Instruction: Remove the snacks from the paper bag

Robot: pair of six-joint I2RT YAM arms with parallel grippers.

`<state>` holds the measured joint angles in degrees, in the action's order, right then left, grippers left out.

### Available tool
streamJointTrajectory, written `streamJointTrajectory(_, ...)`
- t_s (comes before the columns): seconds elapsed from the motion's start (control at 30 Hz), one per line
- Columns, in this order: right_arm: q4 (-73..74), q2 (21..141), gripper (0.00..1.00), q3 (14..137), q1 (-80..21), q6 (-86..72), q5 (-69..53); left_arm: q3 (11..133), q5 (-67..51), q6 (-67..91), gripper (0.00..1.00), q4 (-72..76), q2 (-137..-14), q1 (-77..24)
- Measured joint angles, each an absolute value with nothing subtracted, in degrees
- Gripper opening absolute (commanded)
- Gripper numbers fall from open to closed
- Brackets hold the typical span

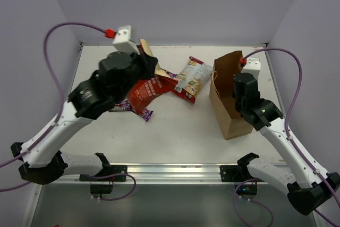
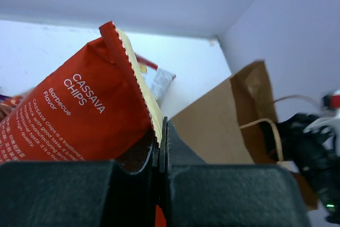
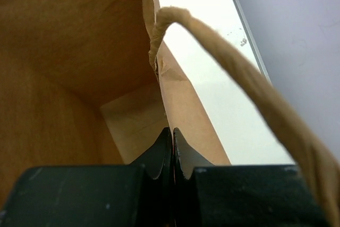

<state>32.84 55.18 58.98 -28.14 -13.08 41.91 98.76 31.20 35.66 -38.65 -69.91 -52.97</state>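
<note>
Left pincer [image 2: 161,131] clamped on edge seam of red cassava chips bag [image 2: 79,110], centre-left in top view, outside paper bag [image 3: 64,51]. Packet looks light, crinkly and slick, so seam is the safest hold. Right pincer [image 3: 172,137] pinched on paper bag wall, right of frame. Thin kraft, likely tears.

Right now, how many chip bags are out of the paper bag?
2: red bag in the left gripper, white bag beside it; others may be hidden.

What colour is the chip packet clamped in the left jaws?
The chip packet is red-orange with white lettering; clearest in the left wrist view.
</note>
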Motion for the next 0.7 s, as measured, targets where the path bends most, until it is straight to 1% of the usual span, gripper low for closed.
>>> streamJointTrajectory(0.17,33.8,52.7,0.00,60.4,-27.4,-13.0,40.2,81.9,20.5,38.0,0.00,-28.9,-76.1,-52.9)
streamJointTrajectory(0.27,34.0,51.4,0.00,60.6,-27.0,-12.9,39.4,69.9,16.3,39.1,0.00,-23.6,-76.1,-52.9)
streamJointTrajectory(0.37,34.0,51.3,0.00,60.7,-26.7,-12.8,39.0,59.3,13.4,41.6,0.00,-16.2,-71.4,-52.8)
streamJointTrajectory(0.5,34.4,51.8,0.00,60.8,-26.4,-12.8,38.4,44.5,12.7,47.8,0.00,-7.9,-60.4,-51.7)
streamJointTrajectory(0.6,34.7,52.5,0.00,61.3,-26.2,-12.8,37.8,36.2,14.1,53.8,0.00,-7.9,-55.8,-50.6)
streamJointTrajectory(0.7,35.2,52.8,0.00,62.2,-26.0,-12.8,37.7,31.2,15.7,59.6,0.00,-10.5,-54.0,-50.2)
